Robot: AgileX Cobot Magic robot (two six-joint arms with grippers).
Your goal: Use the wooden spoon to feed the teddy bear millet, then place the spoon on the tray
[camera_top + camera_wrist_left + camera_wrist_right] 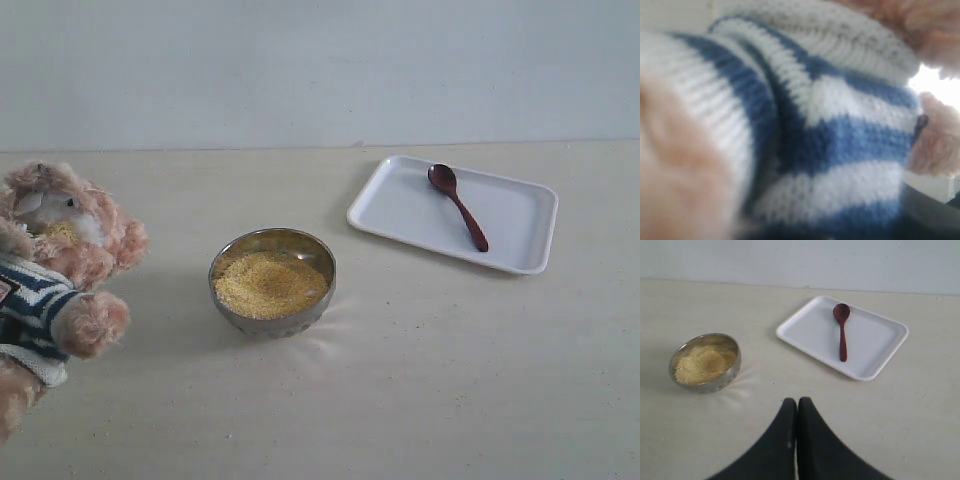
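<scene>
Where exterior view ends, teddy bear cut off.

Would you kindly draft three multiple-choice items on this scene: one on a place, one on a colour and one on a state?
1. Where does the wooden spoon lie?
A) in a mug
B) on the tray
C) standing in a jar

2. What colours stripe the shirt on the teddy bear?
A) red and white
B) green and yellow
C) navy and white

3. How does the right gripper stand?
A) shut and empty
B) wide open
C) shut on the spoon

Answers:
1 B, since the spoon rests inside the tray's rim.
2 C, since the knit shows navy and white bands.
3 A, since its jaws meet with nothing between them.
</scene>
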